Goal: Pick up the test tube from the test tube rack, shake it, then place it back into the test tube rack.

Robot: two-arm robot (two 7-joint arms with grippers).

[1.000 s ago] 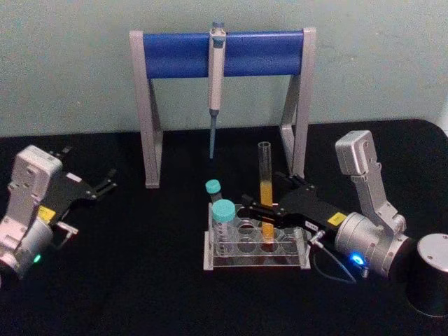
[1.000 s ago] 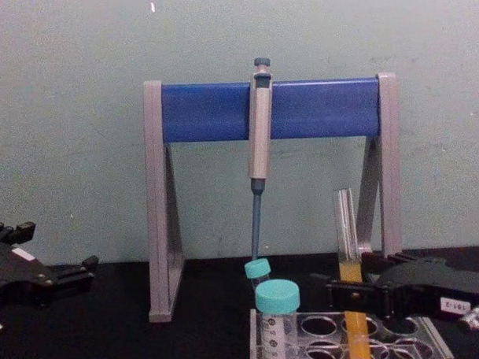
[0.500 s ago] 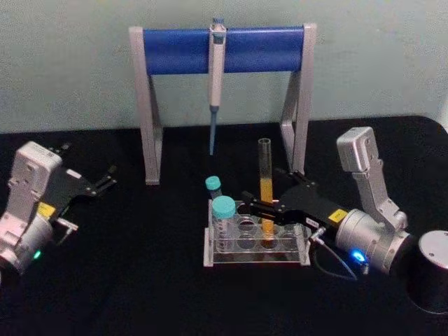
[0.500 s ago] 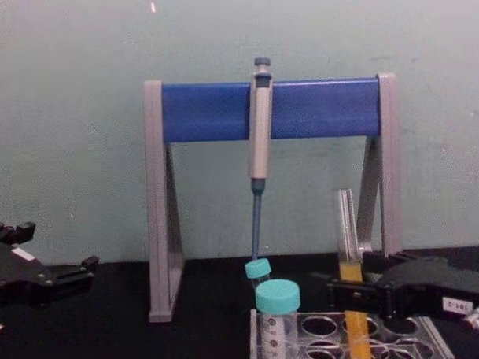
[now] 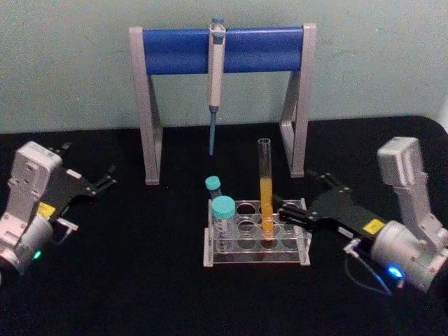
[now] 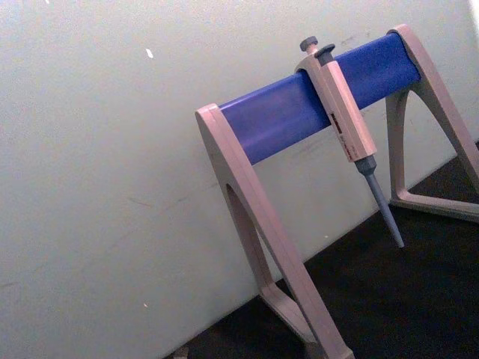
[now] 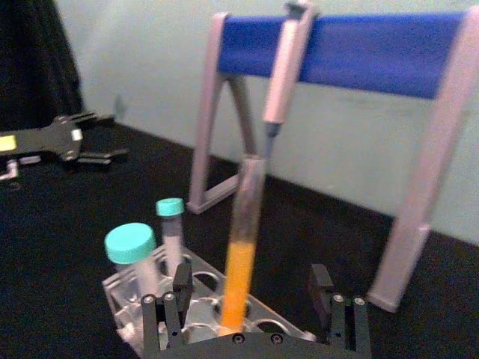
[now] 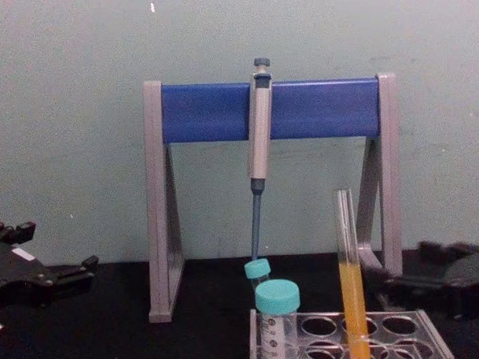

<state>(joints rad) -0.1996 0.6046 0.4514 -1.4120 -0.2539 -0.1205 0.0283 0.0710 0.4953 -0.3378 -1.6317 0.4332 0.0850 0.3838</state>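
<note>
The test tube [image 5: 265, 183], clear glass with orange-yellow liquid in its lower half, stands upright in a hole of the test tube rack [image 5: 245, 260] at the table's middle. My right gripper [image 5: 283, 213] is open just to the right of the tube, not touching it. In the right wrist view the test tube [image 7: 242, 247] rises from the rack [image 7: 131, 299] ahead of the spread fingers [image 7: 180, 288]. From the chest the test tube [image 8: 351, 278] stands free in the rack [image 8: 319, 328]. My left gripper [image 5: 105, 183] is parked open at the far left.
Two teal-capped vials [image 5: 223, 213] stand in the rack's left end. Behind the rack is a tall grey-and-blue pipette stand [image 5: 224, 50] with a pipette [image 5: 215, 77] hanging from it. Bare black table lies in front of the rack and to its left.
My right gripper has drawn back to the right. The tube stays standing in the rack. The left arm has not moved.
</note>
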